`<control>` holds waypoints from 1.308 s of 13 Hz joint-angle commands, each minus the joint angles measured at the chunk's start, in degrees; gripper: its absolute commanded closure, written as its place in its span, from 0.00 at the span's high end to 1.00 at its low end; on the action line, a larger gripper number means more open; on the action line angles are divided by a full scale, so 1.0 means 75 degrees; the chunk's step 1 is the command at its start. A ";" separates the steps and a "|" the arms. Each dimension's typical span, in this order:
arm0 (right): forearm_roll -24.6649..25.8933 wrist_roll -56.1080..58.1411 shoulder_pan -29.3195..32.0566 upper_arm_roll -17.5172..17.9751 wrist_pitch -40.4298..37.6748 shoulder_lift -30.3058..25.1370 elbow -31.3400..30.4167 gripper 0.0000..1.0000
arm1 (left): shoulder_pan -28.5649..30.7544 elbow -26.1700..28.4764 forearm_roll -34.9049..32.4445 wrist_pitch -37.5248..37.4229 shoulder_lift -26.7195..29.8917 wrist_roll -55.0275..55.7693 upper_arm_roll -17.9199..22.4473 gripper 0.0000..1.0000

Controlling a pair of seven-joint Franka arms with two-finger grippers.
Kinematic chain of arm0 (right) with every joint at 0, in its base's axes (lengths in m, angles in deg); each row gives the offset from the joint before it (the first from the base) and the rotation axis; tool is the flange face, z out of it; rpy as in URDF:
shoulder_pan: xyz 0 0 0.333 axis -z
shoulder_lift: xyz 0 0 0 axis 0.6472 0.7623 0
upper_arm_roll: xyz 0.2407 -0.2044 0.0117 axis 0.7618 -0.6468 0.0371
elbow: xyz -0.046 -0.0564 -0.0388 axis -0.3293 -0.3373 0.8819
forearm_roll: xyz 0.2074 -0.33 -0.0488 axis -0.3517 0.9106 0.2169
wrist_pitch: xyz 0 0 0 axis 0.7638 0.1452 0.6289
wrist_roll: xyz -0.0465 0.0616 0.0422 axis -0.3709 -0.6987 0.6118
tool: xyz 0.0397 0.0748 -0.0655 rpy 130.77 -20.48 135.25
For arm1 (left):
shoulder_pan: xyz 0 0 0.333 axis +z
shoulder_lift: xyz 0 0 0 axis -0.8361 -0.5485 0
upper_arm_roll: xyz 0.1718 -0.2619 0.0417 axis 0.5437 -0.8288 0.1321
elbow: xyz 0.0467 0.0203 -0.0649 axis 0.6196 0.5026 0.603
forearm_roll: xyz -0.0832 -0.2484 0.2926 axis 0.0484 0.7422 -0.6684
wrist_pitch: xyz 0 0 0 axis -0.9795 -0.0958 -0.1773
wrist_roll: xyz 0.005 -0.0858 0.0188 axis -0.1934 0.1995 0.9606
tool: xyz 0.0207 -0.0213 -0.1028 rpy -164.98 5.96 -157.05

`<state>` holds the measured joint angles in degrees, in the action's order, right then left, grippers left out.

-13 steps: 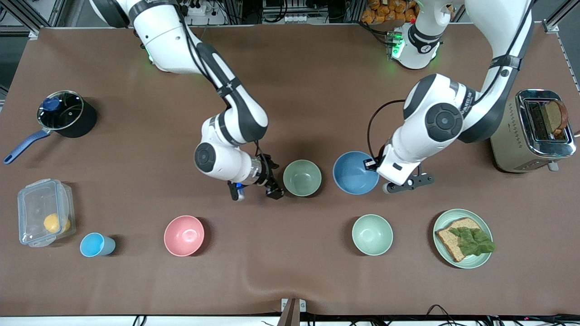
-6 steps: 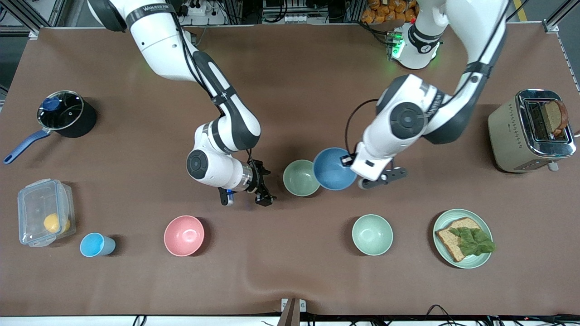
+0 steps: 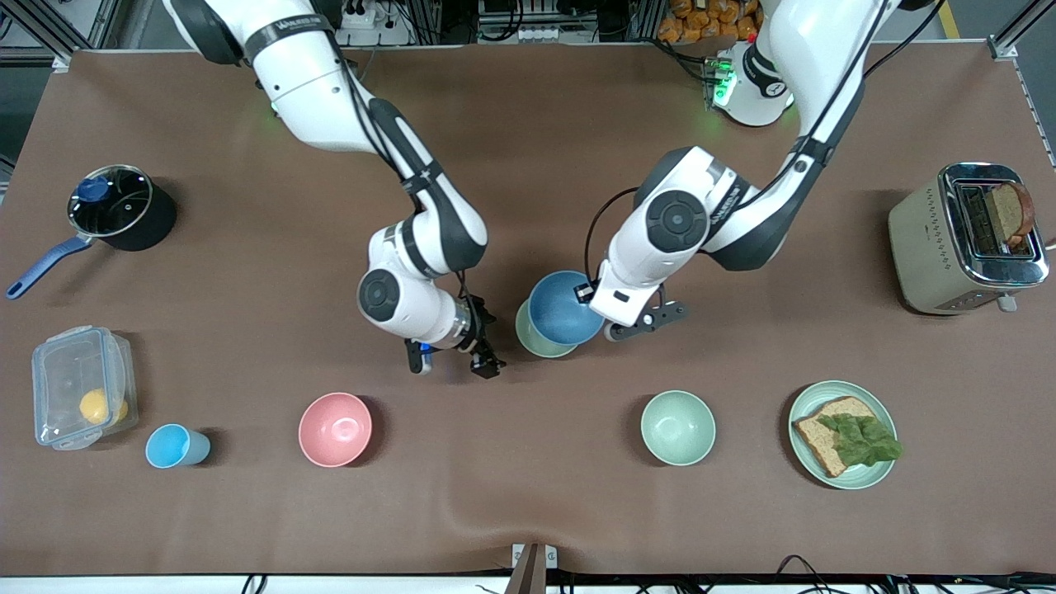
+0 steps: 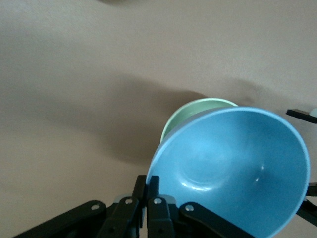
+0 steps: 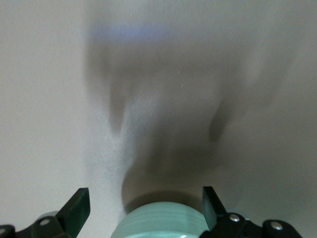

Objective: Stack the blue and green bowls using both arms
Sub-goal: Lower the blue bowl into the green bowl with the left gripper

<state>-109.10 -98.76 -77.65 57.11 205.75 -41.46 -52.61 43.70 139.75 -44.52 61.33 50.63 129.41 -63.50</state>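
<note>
My left gripper [image 3: 591,294] is shut on the rim of the blue bowl [image 3: 566,308] and holds it tilted in the air over the green bowl [image 3: 532,340], which stands mid-table and is mostly covered. In the left wrist view my left gripper [image 4: 148,184] pinches the blue bowl [image 4: 233,168], and the green bowl [image 4: 190,113] peeks out past its rim. My right gripper [image 3: 452,363] hangs open beside the green bowl, toward the right arm's end. In the right wrist view my right gripper [image 5: 144,206] is open, with the green bowl [image 5: 163,220] showing between the fingers, ungripped.
A second green bowl [image 3: 678,427], a pink bowl [image 3: 335,429] and a light-blue cup [image 3: 175,445] stand nearer the camera. A plate [image 3: 804,400] carries bread and lettuce. A toaster [image 3: 916,239], a black pot [image 3: 153,223] and a lidded container [image 3: 49,371] sit at the table's ends.
My left arm has carried the blue bowl toward the right arm's end until it hangs over the green bowl. My right gripper drew back a little from the green bowl and stays open.
</note>
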 commanded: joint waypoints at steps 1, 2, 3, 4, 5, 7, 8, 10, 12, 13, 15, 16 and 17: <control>0.0268 -0.0287 -0.0063 -0.0058 0.0090 0.0199 0.0242 1.00 | -0.0172 -0.0199 -0.0208 0.0257 -0.0298 0.0260 0.0026 0.00; 0.0349 -0.0321 -0.0098 -0.0058 0.0102 0.0199 0.0219 1.00 | -0.0172 -0.0175 -0.0208 0.0455 -0.0403 0.0271 0.0026 0.00; 0.0397 -0.0345 -0.0075 -0.0058 0.0125 0.0199 0.0195 1.00 | -0.0184 -0.0163 -0.0219 0.0562 -0.0462 0.0318 0.0038 0.00; 0.0420 -0.0334 -0.0052 -0.0058 0.0125 0.0199 0.0183 1.00 | -0.0172 -0.0152 -0.0219 0.0667 -0.0532 0.0318 0.0038 0.00; 0.0467 -0.0322 -0.0028 -0.0058 0.0125 0.0199 0.0195 1.00 | -0.0184 -0.0152 -0.0219 0.0773 -0.0626 0.0318 0.0038 0.00; 0.0479 -0.0333 -0.0075 -0.0058 0.0125 0.0210 0.0183 1.00 | -0.0172 -0.0128 -0.0231 0.0867 -0.0755 0.0318 0.0038 0.00; 0.0491 -0.0322 -0.0075 -0.0058 0.0125 0.0210 0.0183 1.00 | -0.0172 -0.0128 -0.0231 0.0949 -0.0825 0.0318 0.0038 0.00; 0.0701 -0.0298 -0.0040 -0.0058 0.0125 0.0245 0.0195 1.00 | -0.0172 -0.0128 -0.0231 0.1054 -0.0919 0.0318 0.0038 0.00; 0.0713 -0.0333 -0.0075 -0.0047 0.0125 0.0257 0.0195 1.00 | -0.0184 -0.0105 -0.0289 0.1078 -0.0955 0.0318 0.0050 0.00; 0.0714 -0.0333 -0.0075 -0.0058 0.0125 0.0245 0.0195 1.00 | -0.0172 -0.0093 -0.0336 0.1078 -0.0966 0.0318 0.0050 0.00; 0.0725 -0.0345 -0.0098 -0.0058 0.0125 0.0245 0.0183 1.00 | -0.0184 -0.0081 -0.0336 0.1078 -0.1036 0.0318 0.0050 0.00; 0.0737 -0.0334 -0.0133 -0.0058 0.0137 0.0245 0.0183 1.00 | -0.0184 -0.0093 -0.0336 0.1078 -0.1071 0.0318 0.0050 0.00; 0.0737 -0.0333 -0.0157 -0.0058 0.0149 0.0257 0.0172 1.00 | -0.0184 -0.0093 -0.0336 0.1078 -0.1107 0.0318 0.0050 0.00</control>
<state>-105.10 -99.69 -78.31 56.68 206.68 -40.57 -52.59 42.87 139.70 -45.53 68.96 43.04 129.85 -63.32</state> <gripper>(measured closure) 0.000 0.960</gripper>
